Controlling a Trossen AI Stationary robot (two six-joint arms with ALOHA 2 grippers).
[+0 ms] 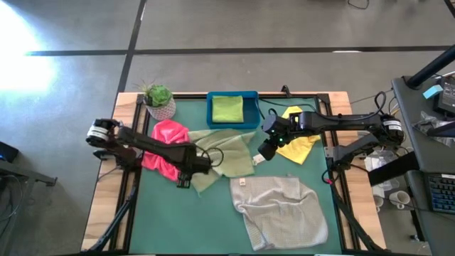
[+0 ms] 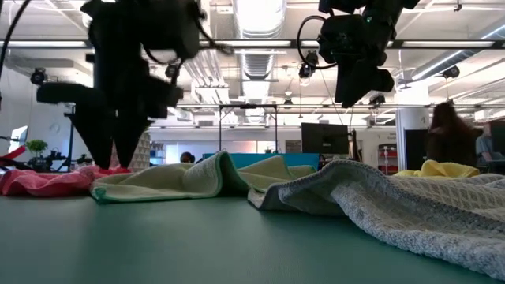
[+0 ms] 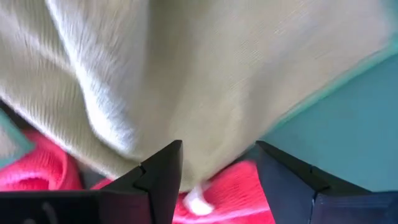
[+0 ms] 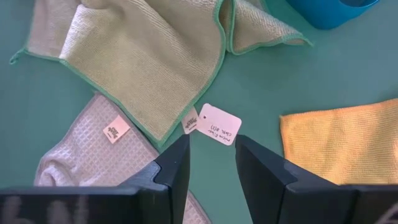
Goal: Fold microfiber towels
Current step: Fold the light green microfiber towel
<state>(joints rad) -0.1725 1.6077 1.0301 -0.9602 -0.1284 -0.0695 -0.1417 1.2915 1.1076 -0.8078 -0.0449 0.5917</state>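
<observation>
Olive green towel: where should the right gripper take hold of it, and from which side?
The olive green towel is best pinched at its tagged corner, likely from straight above. That corner lies flat on the mat, just ahead of the open right gripper, right against the grey towel.

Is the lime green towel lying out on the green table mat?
No, the high view shows the lime green towel folded inside the blue tray at the far edge of the table, not on the mat.

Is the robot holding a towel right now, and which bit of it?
No. The left gripper is open over the olive towel; the right gripper hangs open above its corner tag.
</observation>
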